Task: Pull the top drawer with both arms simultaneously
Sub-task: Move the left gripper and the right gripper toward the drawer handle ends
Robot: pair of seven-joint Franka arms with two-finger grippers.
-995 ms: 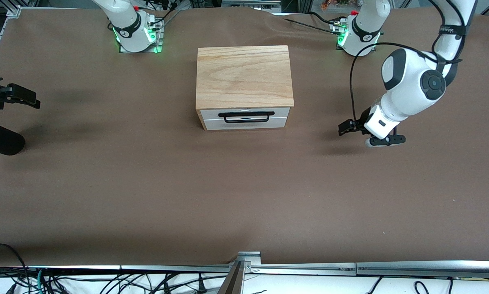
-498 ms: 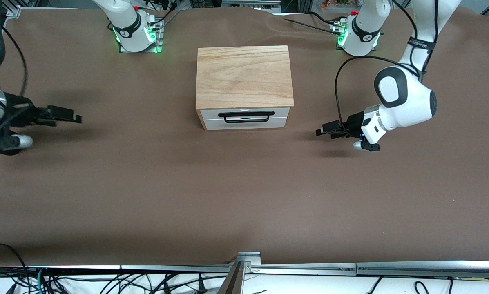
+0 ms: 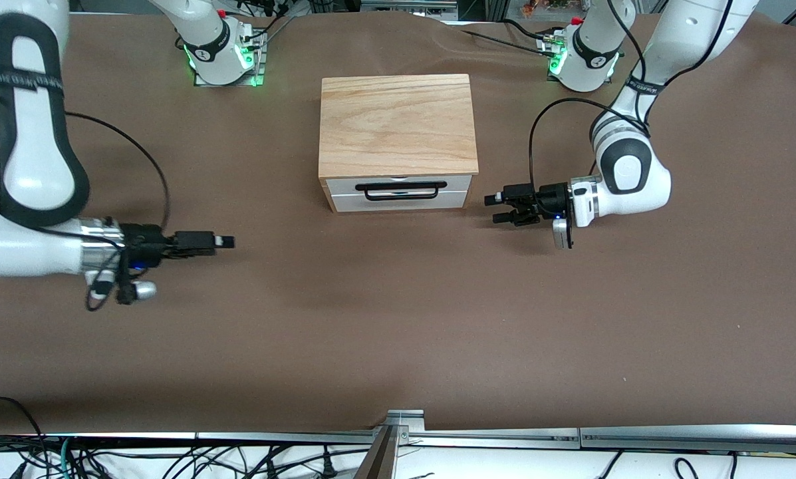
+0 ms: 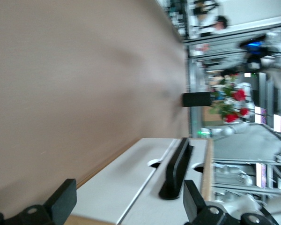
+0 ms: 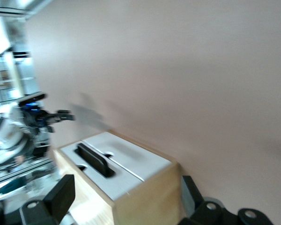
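The front camera sits high across the table and looks down toward the arm bases along the upper edge of its frame, taking in the whole brown table (image 3: 398, 346) with the wooden box (image 3: 396, 125) at upper centre. The left wrist camera rides low and close, rolled sideways, looking past its own spread fingertips (image 4: 65, 199) at the white drawer front (image 4: 131, 187) and black handle (image 4: 176, 166) in the lower part of its frame. The right wrist camera, also low and tilted, sees the same drawer front (image 5: 126, 166) and handle (image 5: 93, 159) at lower left. Each wrist view also catches the other arm's gripper farther off: the right gripper (image 4: 196, 99) and the left gripper (image 5: 61, 116).
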